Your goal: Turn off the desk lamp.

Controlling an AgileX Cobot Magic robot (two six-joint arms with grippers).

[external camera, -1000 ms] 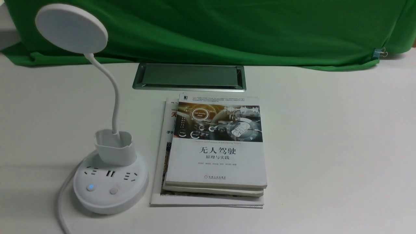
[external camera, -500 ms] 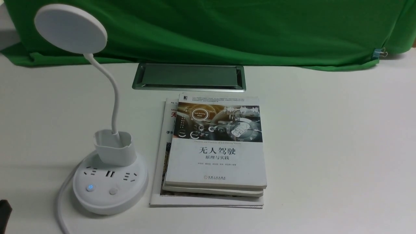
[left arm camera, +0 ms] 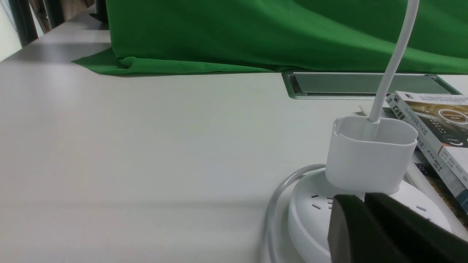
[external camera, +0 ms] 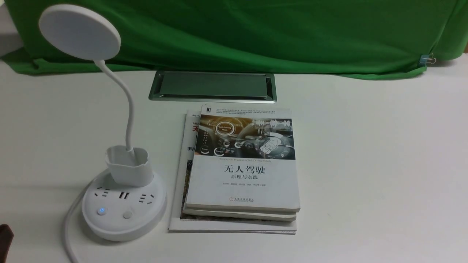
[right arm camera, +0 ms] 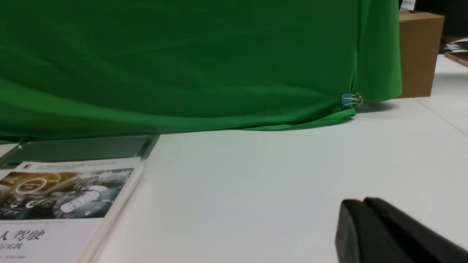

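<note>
Front view puts a white table across the whole scene. Nearest, at its left edge, a dark sliver of the left gripper pokes in; from the left wrist view its black fingers sit pressed together with nothing between them, low and just in front of the desk lamp. The lamp stands on the near left of the table, its round base carrying sockets and two buttons, one glowing blue. A white cord curls off the base toward the near edge. A small cup sits on the base, and a thin neck curves up from it to a flat disc head at upper left. Just beside the lamp to the right lies a stack of books, squared flat on the table. The right gripper appears only in the right wrist view, black fingers closed together and empty over bare table, right of the books. Beyond the books a metal hatch is set into the tabletop. Farthest back, a green cloth drapes down onto the table, pinned at its right end by a blue clip, with a cardboard box past it.
</note>
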